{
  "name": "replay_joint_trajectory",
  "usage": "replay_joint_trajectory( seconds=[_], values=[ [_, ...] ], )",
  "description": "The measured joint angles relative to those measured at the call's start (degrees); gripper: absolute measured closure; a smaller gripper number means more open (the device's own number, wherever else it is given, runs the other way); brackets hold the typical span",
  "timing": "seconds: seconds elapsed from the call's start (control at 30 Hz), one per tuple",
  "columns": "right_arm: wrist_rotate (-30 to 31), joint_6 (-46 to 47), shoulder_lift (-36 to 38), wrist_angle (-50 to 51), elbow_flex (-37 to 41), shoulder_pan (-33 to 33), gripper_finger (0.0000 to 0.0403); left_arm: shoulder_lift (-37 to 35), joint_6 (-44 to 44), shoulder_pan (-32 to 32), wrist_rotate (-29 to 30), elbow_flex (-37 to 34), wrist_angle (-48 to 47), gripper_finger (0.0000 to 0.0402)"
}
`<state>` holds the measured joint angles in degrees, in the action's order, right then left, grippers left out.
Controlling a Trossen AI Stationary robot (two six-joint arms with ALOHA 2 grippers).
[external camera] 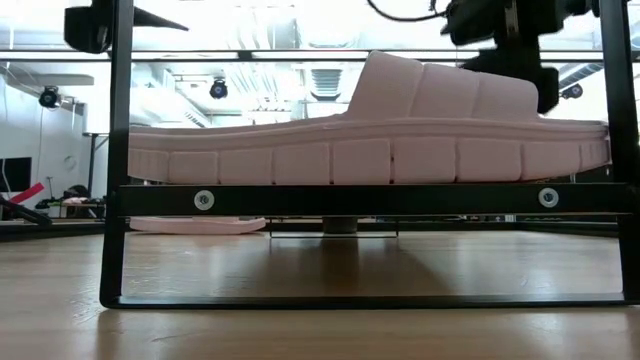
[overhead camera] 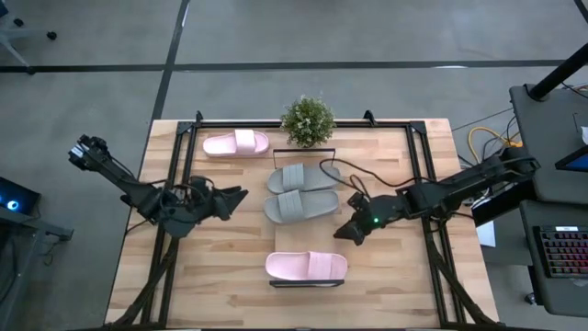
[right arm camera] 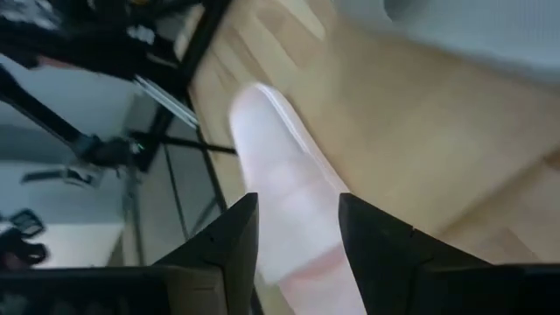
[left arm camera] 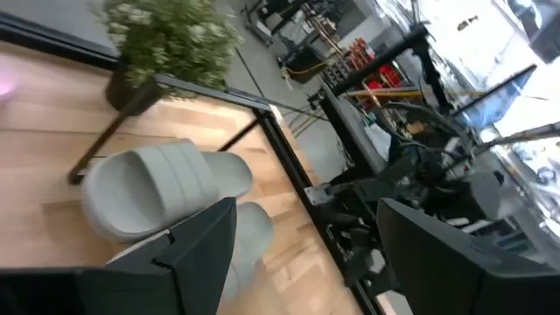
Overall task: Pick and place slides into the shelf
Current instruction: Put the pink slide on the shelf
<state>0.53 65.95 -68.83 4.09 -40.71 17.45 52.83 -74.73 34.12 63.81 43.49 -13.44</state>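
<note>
On the wooden surface [overhead camera: 230, 276], two grey slides [overhead camera: 300, 191] lie at the centre; one pink slide [overhead camera: 236, 143] lies far left, another [overhead camera: 306, 267] near. Left fingers [overhead camera: 241, 195] spread wide and empty beside the grey pair. Right fingers [overhead camera: 347, 232] hover partly parted, empty, just right of them.

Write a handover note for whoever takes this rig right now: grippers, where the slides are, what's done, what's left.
Left gripper: open, empty, hovering left of the grey slides.
Right gripper: open, empty, between the nearer grey slide and the near pink slide.
Shelf: runs down the table's middle.
Done, as it appears: near pink slide sits at the shelf's near end; two grey slides lie side by side further along it.
Left: far pink slide lies on the tabletop, left of the shelf's far end; it has to go onto the shelf.
</note>
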Motion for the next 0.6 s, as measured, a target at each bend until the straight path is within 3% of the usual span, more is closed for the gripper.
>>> replay_joint_trajectory(
  seconds=[0.4,0.6],
  values=[
    [3.1,0.0,3.5,-0.5,-0.7,0.0,0.0252,-7.5,-6.7,-6.2,-0.2,-8.3,-1.5,0.0140],
    [3.3,-1.6,3.5,-0.5,-3.5,0.0,0.0252,-11.2,-8.6,-12.4,-6.6,-12.4,-2.3,0.0140]
  ],
)
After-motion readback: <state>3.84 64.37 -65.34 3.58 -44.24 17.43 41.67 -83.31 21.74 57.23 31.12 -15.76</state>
